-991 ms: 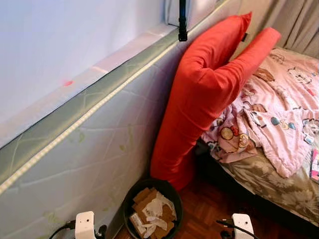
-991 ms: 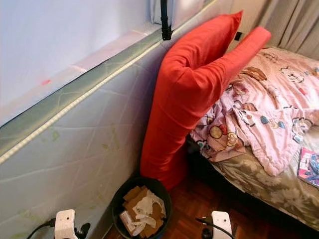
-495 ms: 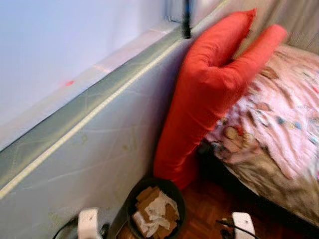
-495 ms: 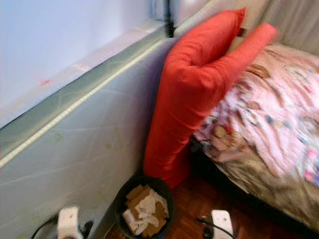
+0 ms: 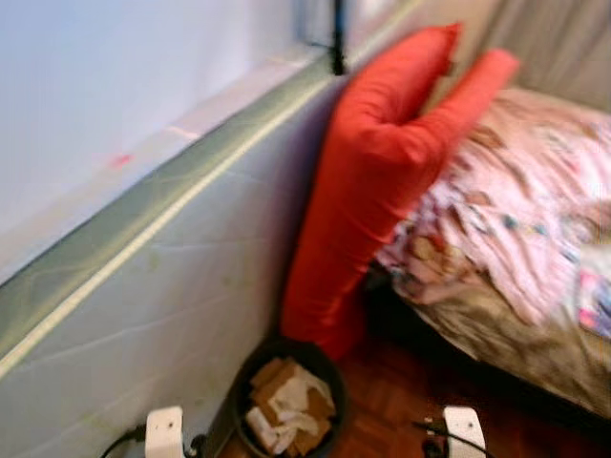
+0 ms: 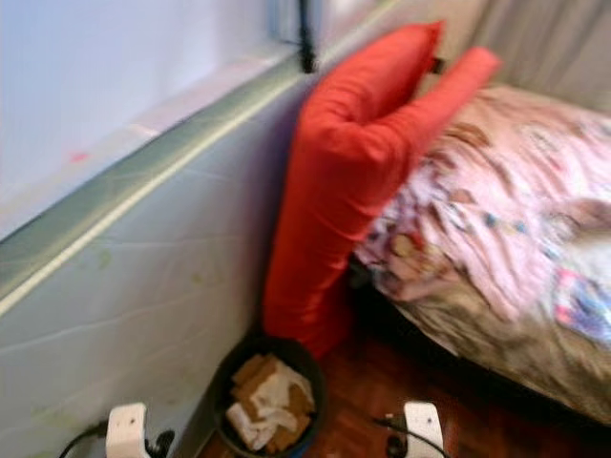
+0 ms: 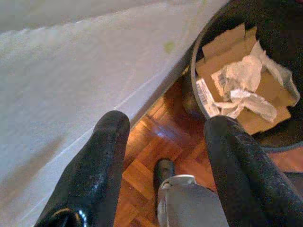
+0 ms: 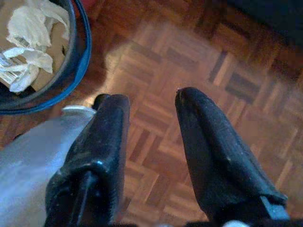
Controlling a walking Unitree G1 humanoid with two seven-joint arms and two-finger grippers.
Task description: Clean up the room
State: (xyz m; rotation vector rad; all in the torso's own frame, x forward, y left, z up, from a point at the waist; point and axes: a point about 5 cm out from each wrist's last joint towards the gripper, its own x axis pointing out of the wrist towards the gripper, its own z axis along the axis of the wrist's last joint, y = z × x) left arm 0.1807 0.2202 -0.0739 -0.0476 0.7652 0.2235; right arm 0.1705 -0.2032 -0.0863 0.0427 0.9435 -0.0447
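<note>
A black bin point(image 5: 289, 401) stuffed with cardboard and crumpled white paper stands on the wooden floor at the foot of a long red pillow point(image 5: 382, 181). The pillow leans upright between a pale mattress point(image 5: 143, 286) standing on edge and the bed. My left gripper point(image 7: 166, 122) hangs open above the floor beside the bin point(image 7: 246, 75), with nothing between its fingers. My right gripper point(image 8: 151, 97) is open over bare parquet, the bin's blue rim point(image 8: 71, 71) off to one side. Both eye views are blurred.
A rumpled pink printed blanket point(image 5: 516, 210) covers the bed point(image 5: 516, 343) on the right, with a colourful magazine point(image 5: 594, 303) near its edge. Dark parquet floor point(image 5: 401, 401) lies between bin and bed. A black strap point(image 5: 337, 38) hangs at the mattress top. Curtains point(image 5: 563, 48) hang behind.
The whole picture has shifted slightly and stays blurred, so the camera has moved. The bin, pillow and blanket hold their places. Both arms stay low.
</note>
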